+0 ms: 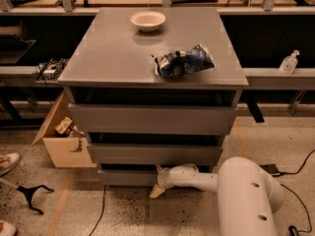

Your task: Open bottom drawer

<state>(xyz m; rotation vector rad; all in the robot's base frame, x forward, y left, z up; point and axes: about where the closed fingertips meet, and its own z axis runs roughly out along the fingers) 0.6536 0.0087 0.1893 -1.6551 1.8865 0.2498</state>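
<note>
A grey cabinet holds three stacked handleless drawers. The bottom drawer (125, 177) is the lowest and shortest front, just above the floor, and it looks shut or barely out. My gripper (158, 180) reaches in from the right on a white arm (197, 179). It sits at the drawer's front near its top edge, a little right of the middle. A pale fingertip (156, 191) points down toward the floor.
A white bowl (148, 20) and a dark blue chip bag (184, 61) lie on the cabinet top (108, 53). An open cardboard box (61, 136) stands at the cabinet's left. Cables, a black stand (30, 194) and a shoe (7, 162) lie on the floor. A clear bottle (288, 62) stands at right.
</note>
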